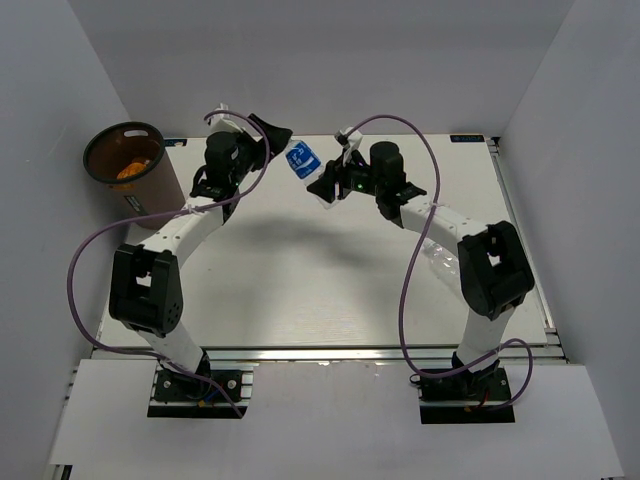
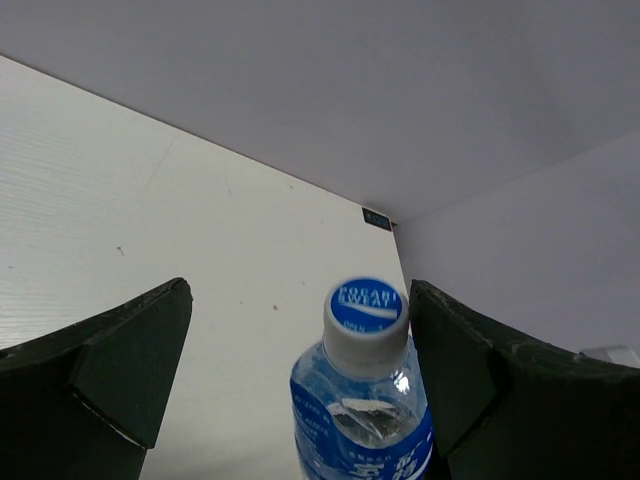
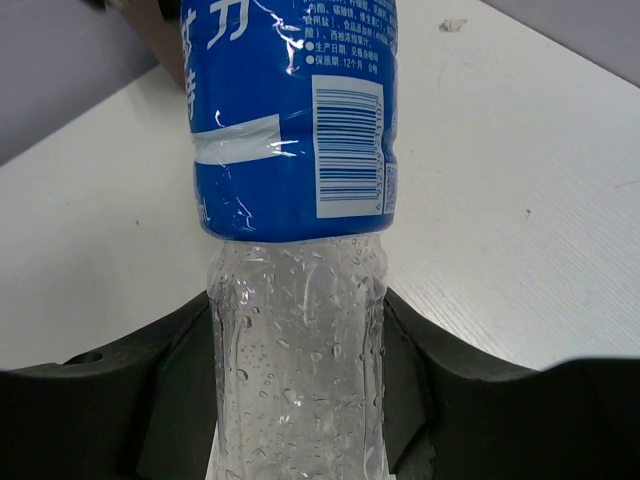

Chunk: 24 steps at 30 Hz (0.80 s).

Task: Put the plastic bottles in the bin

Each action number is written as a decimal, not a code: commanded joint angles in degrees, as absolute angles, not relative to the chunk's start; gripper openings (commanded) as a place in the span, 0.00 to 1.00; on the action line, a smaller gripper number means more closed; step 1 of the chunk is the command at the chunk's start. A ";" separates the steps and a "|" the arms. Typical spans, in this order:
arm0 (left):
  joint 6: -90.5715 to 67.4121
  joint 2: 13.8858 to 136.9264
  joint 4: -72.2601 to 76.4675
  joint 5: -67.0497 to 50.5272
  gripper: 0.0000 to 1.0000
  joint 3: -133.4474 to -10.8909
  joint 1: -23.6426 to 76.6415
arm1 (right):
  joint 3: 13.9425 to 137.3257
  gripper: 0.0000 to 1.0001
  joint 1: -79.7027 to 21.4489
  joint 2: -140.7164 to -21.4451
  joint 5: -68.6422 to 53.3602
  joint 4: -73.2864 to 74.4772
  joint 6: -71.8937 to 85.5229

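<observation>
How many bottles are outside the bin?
2. The blue-label bottle is gripped by the right gripper, its cap inside the open left gripper; a clear bottle lies on the table under the right arm. Orange items in the bin can't be counted.

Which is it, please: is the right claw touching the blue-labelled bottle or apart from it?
Touching. In the right wrist view the right claw has its fingers pressed against both sides of the blue-labelled bottle, with no gap.
</observation>
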<state>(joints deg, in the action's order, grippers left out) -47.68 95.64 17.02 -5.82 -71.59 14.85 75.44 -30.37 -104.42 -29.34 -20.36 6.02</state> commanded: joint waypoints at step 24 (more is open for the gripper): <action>-42.38 92.03 15.21 -10.91 0.00 -73.47 17.14 | 72.60 0.89 -31.29 -98.36 -27.17 -27.96 6.59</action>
